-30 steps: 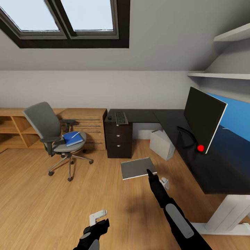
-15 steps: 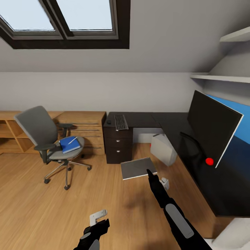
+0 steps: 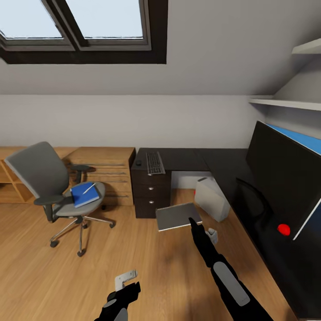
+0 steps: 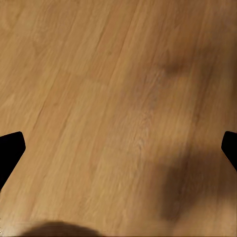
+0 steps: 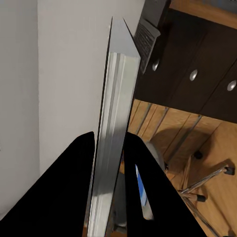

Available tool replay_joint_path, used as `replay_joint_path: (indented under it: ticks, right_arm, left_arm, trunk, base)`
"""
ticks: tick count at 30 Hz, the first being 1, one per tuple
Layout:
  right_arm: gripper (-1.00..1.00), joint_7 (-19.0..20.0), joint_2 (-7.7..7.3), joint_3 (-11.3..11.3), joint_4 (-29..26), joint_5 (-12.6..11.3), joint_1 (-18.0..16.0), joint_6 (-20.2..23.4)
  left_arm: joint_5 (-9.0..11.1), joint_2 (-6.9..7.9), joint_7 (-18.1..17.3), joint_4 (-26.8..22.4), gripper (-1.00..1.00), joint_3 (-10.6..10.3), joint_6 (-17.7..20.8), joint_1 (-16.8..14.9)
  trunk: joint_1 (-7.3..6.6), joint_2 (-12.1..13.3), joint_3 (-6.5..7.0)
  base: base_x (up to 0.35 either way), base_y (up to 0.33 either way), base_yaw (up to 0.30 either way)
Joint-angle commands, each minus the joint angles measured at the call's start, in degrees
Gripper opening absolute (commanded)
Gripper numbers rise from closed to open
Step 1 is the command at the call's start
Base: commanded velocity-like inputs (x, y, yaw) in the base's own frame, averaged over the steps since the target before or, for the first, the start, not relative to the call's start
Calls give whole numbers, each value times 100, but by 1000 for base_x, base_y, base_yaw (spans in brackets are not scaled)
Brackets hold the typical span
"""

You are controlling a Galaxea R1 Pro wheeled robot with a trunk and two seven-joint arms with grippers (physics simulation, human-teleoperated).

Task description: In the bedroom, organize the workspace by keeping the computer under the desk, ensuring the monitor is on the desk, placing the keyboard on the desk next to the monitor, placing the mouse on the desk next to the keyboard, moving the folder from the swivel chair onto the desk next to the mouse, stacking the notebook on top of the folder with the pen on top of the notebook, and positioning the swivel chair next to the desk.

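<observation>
My right gripper (image 3: 192,221) is shut on a flat grey notebook (image 3: 176,216), held above the floor; in the right wrist view its edge (image 5: 116,123) stands between the black fingers (image 5: 64,197). Low over the wooden floor, my left gripper (image 3: 124,281) is open and holds nothing. The black L-shaped desk (image 3: 187,158) carries the keyboard (image 3: 154,162), the mouse (image 3: 138,163) and, at the right, the monitor (image 3: 285,187). A white computer (image 3: 211,198) stands under the desk. The grey swivel chair (image 3: 49,178) at the left holds the blue folder (image 3: 84,195) with the white pen (image 3: 89,188) on it.
Light wooden cabinets (image 3: 104,171) line the wall behind the chair. A black drawer unit (image 3: 151,191) stands under the desk's left end. White shelves (image 3: 285,103) hang above the monitor. Open wooden floor (image 3: 67,285) lies between me and the chair.
The whole view has shifted: the camera moved, so the chair sits further left and the monitor looms nearer at the right. Both arms keep their places in the picture, notebook still held.
</observation>
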Motion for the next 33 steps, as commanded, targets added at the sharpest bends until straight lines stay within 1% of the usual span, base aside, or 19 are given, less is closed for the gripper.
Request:
replay_joint_path:
  ticks: [1, 7, 8, 12, 13, 19, 26, 33]
  right_arm:
    - [-100, 30, -8, 25, 2, -67, -5, -27]
    - [-100, 25, -6, 26, 3, -62, -5, -25]
    - [-100, -20, -10, -7, 36, -90, -39, -60]
    - [-100, 12, -6, -144, 166, -47, -55, -46]
    - [-100, 31, -6, -130, 199, -30, -47, -23]
    - [-100, 54, -124, -125, 397, 1, -33, -27]
    - [-100, 56, -150, -123, 629, 6, -32, -33]
    - [-100, 56, -166, -123, 634, 1, -32, -45]
  left_arm:
    - [25, 3, 41, 4, 100, -15, 17, -4]
    - [18, 3, 41, 52, 100, -15, 17, -4]
    - [1, -30, 53, 18, 100, -24, -17, -4]
    - [-1, -160, 53, -112, 100, -18, -125, -4]
    - [-1, -165, 55, -138, 100, -15, -111, -4]
    - [11, -67, 50, -322, 100, -14, -75, -4]
    - [15, -35, 50, -382, 100, -15, -70, -4]
    - [35, -33, 61, -362, 100, -9, -64, -4]
  trunk:
    - [-20, 39, 13]
    - [-152, 279, 120]
    - [-151, 278, 120]
    - [-151, 278, 120]
    - [-151, 278, 120]
    - [-151, 278, 120]
    - [-151, 278, 120]
    - [-151, 278, 120]
  base:
    - [294, 0, 0]
    - [294, 0, 0]
    - [0, 0, 0]
    - [0, 0, 0]
    - [0, 0, 0]
    - [0, 0, 0]
    - [32, 0, 0]
    - [242, 0, 0]
